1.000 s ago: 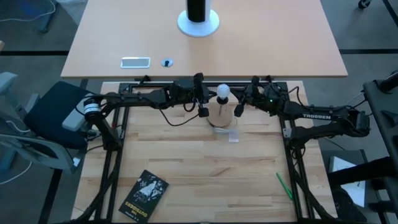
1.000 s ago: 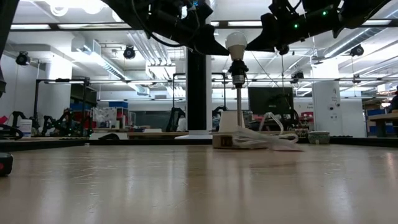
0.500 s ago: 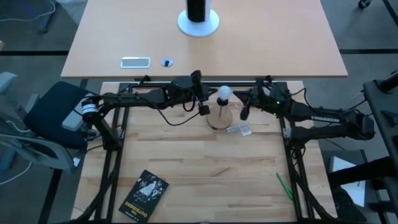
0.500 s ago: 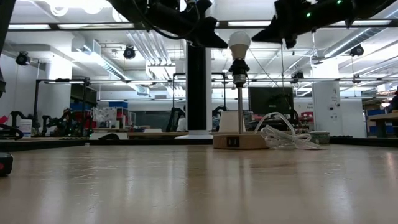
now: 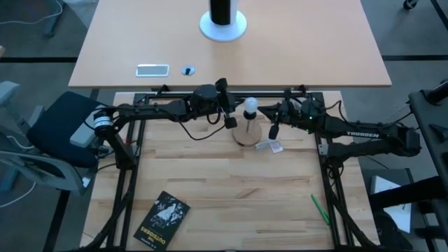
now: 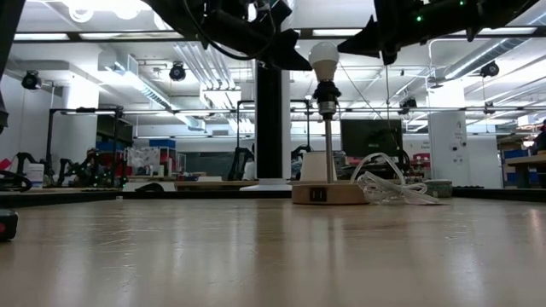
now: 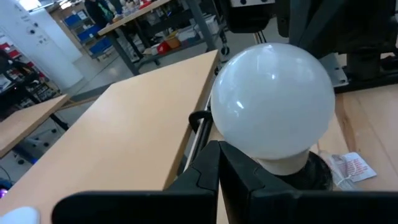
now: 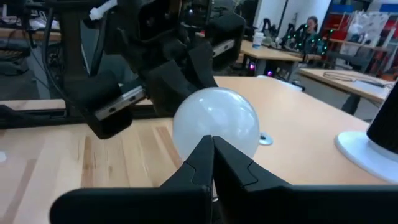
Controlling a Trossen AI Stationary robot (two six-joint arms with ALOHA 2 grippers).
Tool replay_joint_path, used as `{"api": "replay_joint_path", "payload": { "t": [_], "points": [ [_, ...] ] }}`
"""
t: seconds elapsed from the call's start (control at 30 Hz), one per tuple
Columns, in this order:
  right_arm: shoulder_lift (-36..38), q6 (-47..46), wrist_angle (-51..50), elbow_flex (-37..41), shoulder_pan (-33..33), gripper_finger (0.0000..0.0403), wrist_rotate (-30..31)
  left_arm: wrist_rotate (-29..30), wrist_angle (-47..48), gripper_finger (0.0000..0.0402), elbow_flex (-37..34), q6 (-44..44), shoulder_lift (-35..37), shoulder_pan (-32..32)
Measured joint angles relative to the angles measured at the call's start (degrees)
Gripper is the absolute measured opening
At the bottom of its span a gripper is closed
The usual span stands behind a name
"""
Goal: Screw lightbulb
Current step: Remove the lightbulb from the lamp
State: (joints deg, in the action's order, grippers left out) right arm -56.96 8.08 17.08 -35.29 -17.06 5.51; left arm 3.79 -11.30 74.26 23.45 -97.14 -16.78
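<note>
The white globe lightbulb (image 5: 250, 105) sits upright in the dark socket (image 6: 326, 92) on top of a thin post. The post rises from a round wooden stand base (image 6: 328, 194) that rests flat on the table. My left gripper (image 5: 229, 123) is shut and hangs at bulb height just to the bulb's left. The bulb fills the left wrist view (image 7: 272, 102) right behind the fingertips. My right gripper (image 5: 274, 129) is shut and hangs at bulb height just to the bulb's right (image 8: 214, 124). In the low view no clear gap shows between either gripper and the bulb (image 6: 324, 55).
A crumpled clear plastic wrapper (image 5: 270, 145) lies beside the stand base on its right. A black book (image 5: 162, 218) and a green pen (image 5: 320, 208) lie near the front edge. On the far table stand a big cylinder on a white base (image 5: 223, 21) and a white slab (image 5: 152, 69).
My right gripper has stayed close beside the bulb. The plastic wrapper has gone from in front of the stand base to its right side, and the base has shifted slightly. The bulb stays upright on the post.
</note>
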Motion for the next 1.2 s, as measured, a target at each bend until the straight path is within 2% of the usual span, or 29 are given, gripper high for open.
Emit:
{"api": "replay_joint_path", "payload": {
  "t": [0.2,1.2],
  "points": [
    [-2.16,0.09,2.16,-0.07,-0.09,0.0,-0.1,0.03,0.67,0.0,-0.04,-1.85,0.0,0.13],
    [-2.36,2.58,2.16,-0.02,-0.2,0.0,0.44,-1.24,1.67,0.0,-0.04,-4.83,0.25,0.5]
  ]
}}
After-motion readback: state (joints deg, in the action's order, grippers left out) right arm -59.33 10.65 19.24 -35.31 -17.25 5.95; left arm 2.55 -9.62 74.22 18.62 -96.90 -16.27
